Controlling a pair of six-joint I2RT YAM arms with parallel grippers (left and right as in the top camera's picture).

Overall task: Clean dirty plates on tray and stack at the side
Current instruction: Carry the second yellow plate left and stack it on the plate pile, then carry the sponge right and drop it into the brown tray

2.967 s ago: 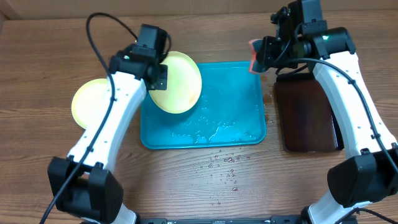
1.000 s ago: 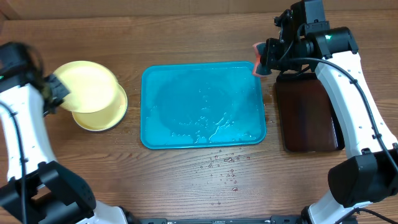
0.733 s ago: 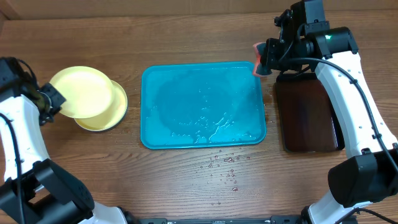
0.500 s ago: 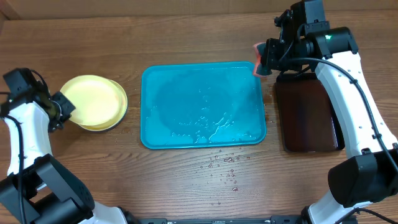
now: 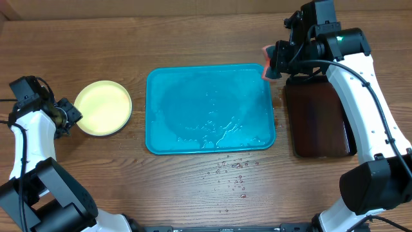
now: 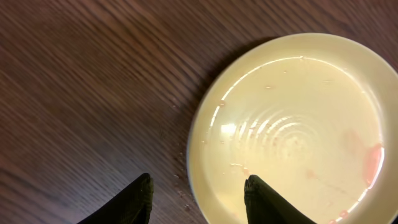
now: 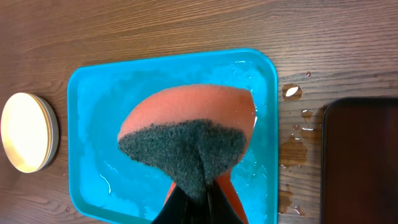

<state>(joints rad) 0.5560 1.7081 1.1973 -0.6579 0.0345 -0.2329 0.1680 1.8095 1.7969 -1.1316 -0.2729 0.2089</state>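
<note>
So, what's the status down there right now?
Left gripper open, beside the stacked plates. Right gripper shut on the sponge, over the tray, far corner. Tray wet, no plates on it.

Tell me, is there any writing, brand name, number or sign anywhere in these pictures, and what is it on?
No readable text in any view.
The plates, the blue tray, the sponge, the dark tray and the wooden table are all plain.
The right arm shows only a small green light, with no label or number on it.
</note>
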